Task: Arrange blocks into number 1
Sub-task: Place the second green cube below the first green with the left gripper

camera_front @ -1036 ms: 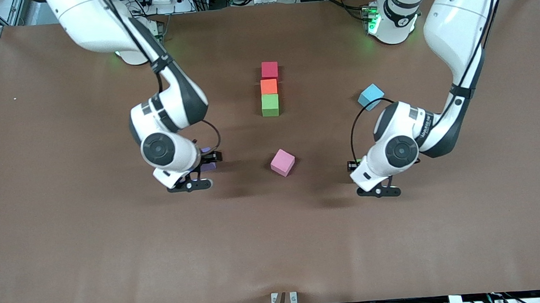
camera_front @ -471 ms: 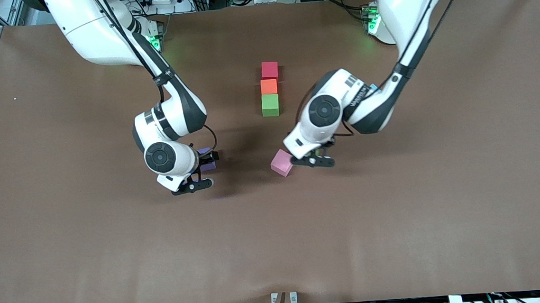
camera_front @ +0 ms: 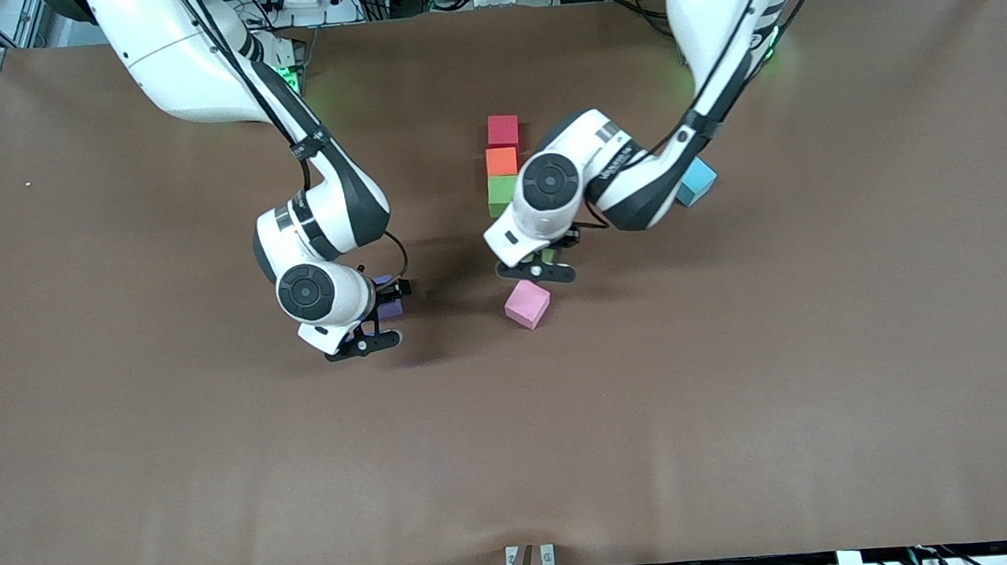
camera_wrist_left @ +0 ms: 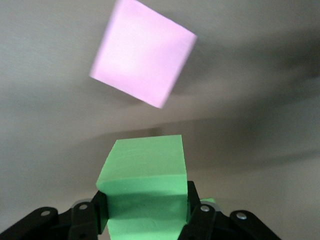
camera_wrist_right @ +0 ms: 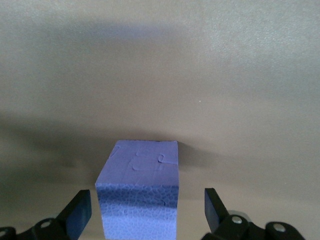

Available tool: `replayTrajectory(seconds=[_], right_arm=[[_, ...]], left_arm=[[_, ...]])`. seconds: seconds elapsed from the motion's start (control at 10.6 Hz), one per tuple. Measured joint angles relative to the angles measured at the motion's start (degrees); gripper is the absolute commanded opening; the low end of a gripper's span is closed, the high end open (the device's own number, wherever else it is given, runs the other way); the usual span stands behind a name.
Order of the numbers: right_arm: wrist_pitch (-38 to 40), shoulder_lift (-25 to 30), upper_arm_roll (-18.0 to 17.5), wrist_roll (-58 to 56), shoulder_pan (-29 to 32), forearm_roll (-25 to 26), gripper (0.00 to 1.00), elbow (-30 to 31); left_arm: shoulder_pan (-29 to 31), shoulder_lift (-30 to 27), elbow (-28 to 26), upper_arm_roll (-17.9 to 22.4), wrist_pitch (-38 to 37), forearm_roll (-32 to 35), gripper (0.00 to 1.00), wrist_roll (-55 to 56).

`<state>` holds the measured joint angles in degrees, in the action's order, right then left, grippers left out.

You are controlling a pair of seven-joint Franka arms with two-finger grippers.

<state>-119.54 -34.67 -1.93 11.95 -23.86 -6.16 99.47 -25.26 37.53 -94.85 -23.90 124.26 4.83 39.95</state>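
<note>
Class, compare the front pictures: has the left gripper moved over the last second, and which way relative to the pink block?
Yes. The left gripper, shut on a green block, has swung from the left arm's end of the table to just above the pink block, by the column's green block.

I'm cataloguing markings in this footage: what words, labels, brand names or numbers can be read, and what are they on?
None can be read.
Left arm: a line of dark print on its white forearm, too small to read.
Blocks, such as the pink block: plain, no print.

Brown table, scattered blocks
</note>
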Motion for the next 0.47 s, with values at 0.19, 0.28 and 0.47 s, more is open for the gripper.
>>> replayTrajectory(seconds=[0.19, 0.28, 0.47], right_arm=[[-1.8, -0.6, 0.0, 0.0, 0.0, 0.0, 0.37, 0.7], [-2.0, -0.6, 0.0, 0.0, 0.0, 0.0, 0.08, 0.7], [-2.2, -0.6, 0.0, 0.0, 0.0, 0.0, 0.00, 0.7]], left_arm=[[-2.4, 2.0, -0.1, 0.0, 2.7, 0.0, 0.00, 3.3], [-3.2, 2.9, -0.1, 0.0, 3.3, 0.0, 0.00, 4.2], [-3.8, 3.8, -0.3, 0.0, 3.5, 0.0, 0.00, 4.8]])
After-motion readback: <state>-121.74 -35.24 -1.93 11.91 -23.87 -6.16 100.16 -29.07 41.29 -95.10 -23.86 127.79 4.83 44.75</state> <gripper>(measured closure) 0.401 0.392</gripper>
